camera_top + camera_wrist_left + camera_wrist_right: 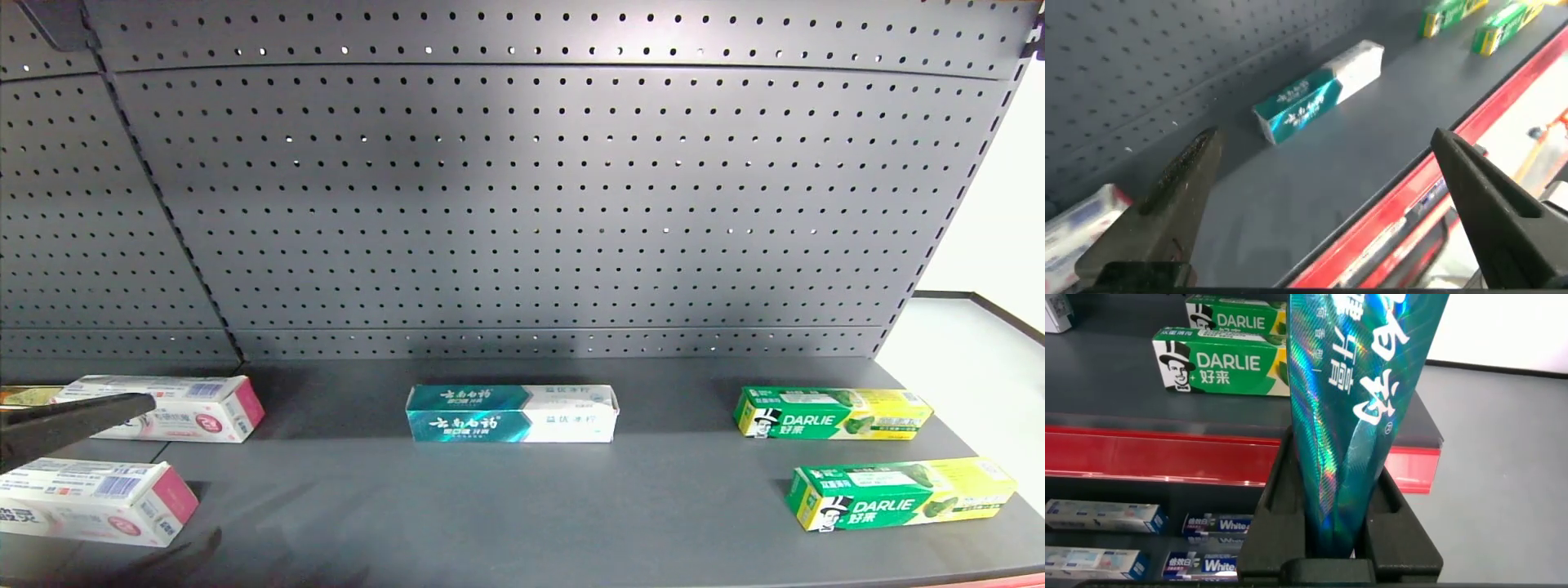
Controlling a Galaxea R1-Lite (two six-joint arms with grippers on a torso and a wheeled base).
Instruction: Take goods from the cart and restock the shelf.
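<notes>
A dark grey shelf is backed by a perforated panel and edged along its near side by a red strip. A teal-and-white box is laid flat at the middle. At the right a far green box and a near green box are set apart; at the left, a far pink-ended box and a near pink-ended box.

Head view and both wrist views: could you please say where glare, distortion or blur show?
Head view: glare atop the pegboard, whose seams bow, white washout at right. Left wrist view: the near end effector looks soft. Right wrist view: iridescent sheen on the teal box.
</notes>
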